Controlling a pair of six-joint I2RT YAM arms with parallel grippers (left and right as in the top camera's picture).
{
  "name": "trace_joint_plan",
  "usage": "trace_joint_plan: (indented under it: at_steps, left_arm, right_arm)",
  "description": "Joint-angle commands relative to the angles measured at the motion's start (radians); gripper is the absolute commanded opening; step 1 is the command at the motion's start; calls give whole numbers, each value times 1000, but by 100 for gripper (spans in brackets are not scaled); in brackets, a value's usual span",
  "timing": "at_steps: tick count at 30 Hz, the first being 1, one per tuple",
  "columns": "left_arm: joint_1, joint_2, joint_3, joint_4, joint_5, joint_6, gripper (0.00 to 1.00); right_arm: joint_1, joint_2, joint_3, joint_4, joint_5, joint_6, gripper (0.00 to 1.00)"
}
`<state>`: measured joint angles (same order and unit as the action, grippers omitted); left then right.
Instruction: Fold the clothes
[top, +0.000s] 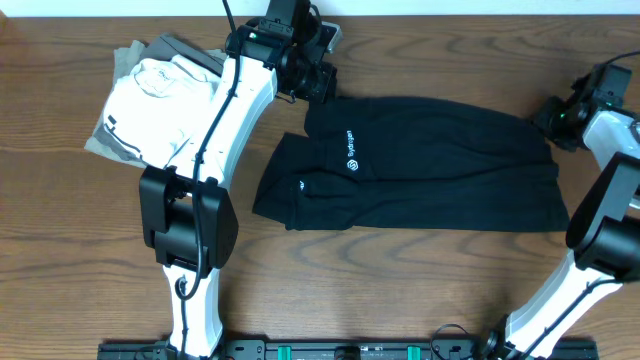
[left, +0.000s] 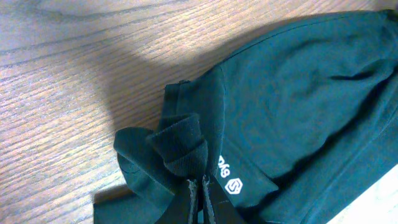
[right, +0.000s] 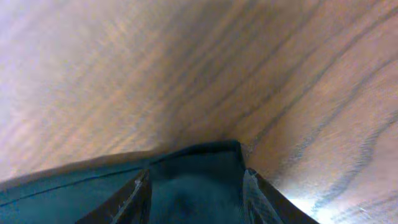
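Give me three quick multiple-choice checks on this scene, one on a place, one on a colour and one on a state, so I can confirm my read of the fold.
1. Where does the folded white garment lie?
A. On top of the black shirt
B. Beside the shirt, on the robot's left
C. Beside the shirt, on the robot's right

2. What colour is the chest logo?
A. Red
B. Yellow
C. White

3. How is the left gripper?
A. Shut on bunched shirt fabric
B. Open over bare wood
C. Shut on the white garment

Answers:
1 B: the overhead view shows it off the shirt on that side.
2 C: the mark reads white against the black cloth in both the overhead and left wrist views.
3 A: the left wrist view shows the fingers together with a wad of black fabric pinched between them.
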<state>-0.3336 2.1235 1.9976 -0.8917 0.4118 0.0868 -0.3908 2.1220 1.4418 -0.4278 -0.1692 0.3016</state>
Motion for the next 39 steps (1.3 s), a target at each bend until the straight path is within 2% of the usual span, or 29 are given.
trace_joint_plan:
  at_steps: [1, 3, 5, 7, 8, 9, 10, 15, 20, 25, 26, 27, 29, 36, 39]
  left_arm:
    - [-6, 0, 8, -9, -8, 17, 6]
    - [-6, 0, 8, -10, -8, 17, 6]
    - [-6, 0, 8, -10, -8, 17, 6]
    - [-6, 0, 8, -10, -8, 17, 6]
    - [-6, 0, 8, -10, -8, 17, 6]
    - [-6, 0, 8, -10, -8, 17, 6]
    - [-6, 0, 8, -10, -8, 18, 6]
    - [-5, -13, 8, -14, -15, 18, 6]
    - [-5, -53, 8, -21, -100, 19, 6]
    - [-5, -85, 8, -20, -118, 42, 6]
    - [-6, -86, 8, -21, -118, 41, 6]
    - [-6, -85, 8, -24, -118, 41, 6]
    - [-6, -85, 7, -29, -118, 41, 6]
    - [-8, -85, 7, -43, -117, 40, 6]
    - [-13, -85, 7, -55, -117, 40, 6]
  right_arm:
    - [-6, 23, 6, 6, 16, -19, 45]
    - [-6, 23, 6, 14, 16, -29, 45]
    - [-6, 23, 6, 21, 17, -30, 40]
    - [-7, 23, 6, 24, 16, -30, 27]
    - [-8, 23, 6, 27, 16, -30, 18]
    - [-8, 23, 6, 33, 16, -30, 4]
    - [-8, 23, 7, 42, 13, -30, 1]
    - [-22, 5, 34, 56, -102, -119, 1]
    - [-48, -61, 45, 78, -215, -202, 1]
    - [-70, -90, 45, 45, -222, -205, 1]
    - [-72, -85, 45, 27, -209, -202, 8]
    - [-73, -79, 45, 9, -195, -199, 21]
    - [-72, -63, 44, -16, -174, -198, 33]
    - [-72, 7, 42, -20, -140, -175, 43]
    - [-72, 41, 42, -8, -119, -155, 44]
